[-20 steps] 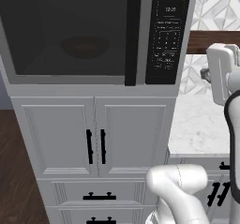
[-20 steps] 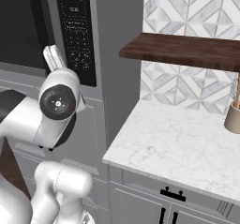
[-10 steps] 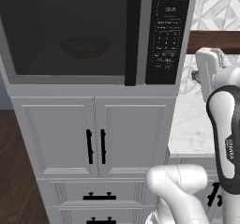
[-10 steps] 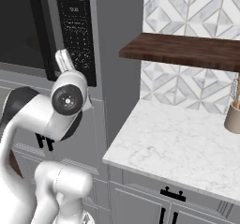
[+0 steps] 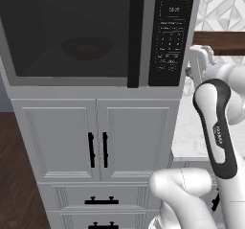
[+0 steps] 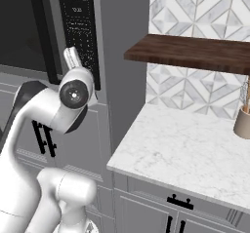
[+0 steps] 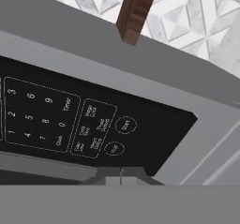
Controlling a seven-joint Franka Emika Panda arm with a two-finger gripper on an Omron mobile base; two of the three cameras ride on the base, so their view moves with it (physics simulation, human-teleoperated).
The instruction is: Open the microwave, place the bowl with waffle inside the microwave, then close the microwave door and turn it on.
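The microwave [image 5: 95, 86] is built in above white cabinets, and the microwave door [image 5: 72, 79] is shut, with its tall black handle [image 5: 135, 34] at the right edge. Through the dark glass the bowl [image 5: 87, 48] shows dimly on the turntable. I cannot make out the waffle through the tint. My gripper [image 6: 72, 57] is shut and empty, pointing at the lower part of the black keypad panel [image 6: 80, 32]. In the hand view the shut gripper [image 7: 121, 177] sits just below the keypad's round buttons [image 7: 125, 124], close to the panel; I cannot tell whether it touches.
White panelled cabinet doors [image 5: 95, 142] with short black handles stand under the microwave. To the right lie a marble counter [image 6: 185, 149], a dark wooden shelf [image 6: 195, 51] on the tiled wall, and a tan holder [image 6: 242, 122].
The arm has swung left and forward, bringing the hand from beside the counter up close to the keypad panel. The door has stayed shut and the gripper shut.
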